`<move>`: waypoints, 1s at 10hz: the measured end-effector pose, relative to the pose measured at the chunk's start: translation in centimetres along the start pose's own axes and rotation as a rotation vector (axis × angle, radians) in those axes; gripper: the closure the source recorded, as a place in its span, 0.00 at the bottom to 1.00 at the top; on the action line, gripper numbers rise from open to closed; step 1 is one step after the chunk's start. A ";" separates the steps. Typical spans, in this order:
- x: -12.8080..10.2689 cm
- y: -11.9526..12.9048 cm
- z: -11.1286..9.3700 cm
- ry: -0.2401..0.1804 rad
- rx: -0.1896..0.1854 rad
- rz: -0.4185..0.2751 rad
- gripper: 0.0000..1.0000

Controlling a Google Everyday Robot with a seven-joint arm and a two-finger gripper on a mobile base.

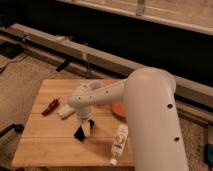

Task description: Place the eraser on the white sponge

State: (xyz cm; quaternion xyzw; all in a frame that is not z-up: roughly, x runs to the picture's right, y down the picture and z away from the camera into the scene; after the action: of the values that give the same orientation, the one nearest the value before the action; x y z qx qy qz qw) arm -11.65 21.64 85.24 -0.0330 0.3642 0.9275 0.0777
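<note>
My gripper (85,126) hangs at the end of the white arm, low over the middle of the wooden table (45,145). A small black block, the eraser (79,134), shows at the gripper's tip, down near the tabletop, with a pale piece right beside it. I cannot tell whether the eraser is held or resting. The white sponge (65,111), a small off-white block, lies on the table to the left of the gripper and a little farther back, apart from it.
A slim red-and-dark pen-like object (50,106) lies just left of the sponge. An orange round object (118,109) sits partly behind the arm. A white labelled bottle (118,142) lies near the front right edge. Rails and cables run behind the table.
</note>
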 end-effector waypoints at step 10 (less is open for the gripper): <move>0.9 0.4 -0.7 0.016 0.029 0.014 0.89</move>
State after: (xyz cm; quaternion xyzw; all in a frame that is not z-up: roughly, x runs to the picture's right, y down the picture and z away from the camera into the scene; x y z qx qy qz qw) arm -12.60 20.98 84.89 -0.0369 0.3786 0.9223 0.0686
